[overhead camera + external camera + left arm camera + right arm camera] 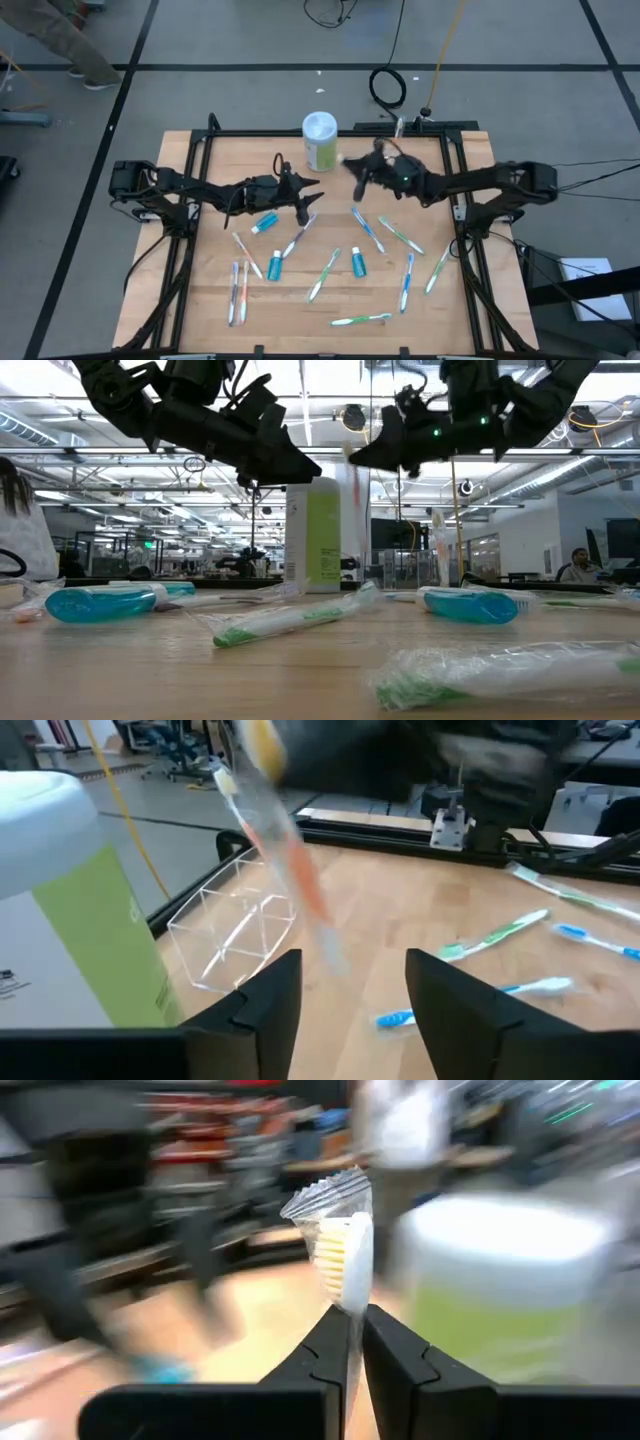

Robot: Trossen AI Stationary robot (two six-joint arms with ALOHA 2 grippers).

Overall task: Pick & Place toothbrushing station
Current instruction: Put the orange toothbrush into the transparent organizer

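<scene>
The toothbrushing station (232,932), a low clear holder with slots, stands on the wooden table beside a white and green bottle (320,140). My right gripper (355,1312) (352,168) is shut on a wrapped toothbrush with an orange handle (300,885), in the air near the bottle and the holder. My left gripper (350,970) (308,197) stands open at mid-table, facing the holder and the hanging toothbrush, with nothing between its fingers. My right gripper pinches the wrapped toothbrush between its two fingers just behind the bristle head (350,1290). The head and the wrapper's crimped end (328,1198) stick out past the fingertips. The handle slants down from the hold, lifted clear of the table.
Several wrapped toothbrushes (325,273) and blue toothpaste tubes (275,265) lie scattered over the near half of the table. Black frame rails (190,200) run along the table's sides. A person (60,40) stands beyond the far left corner.
</scene>
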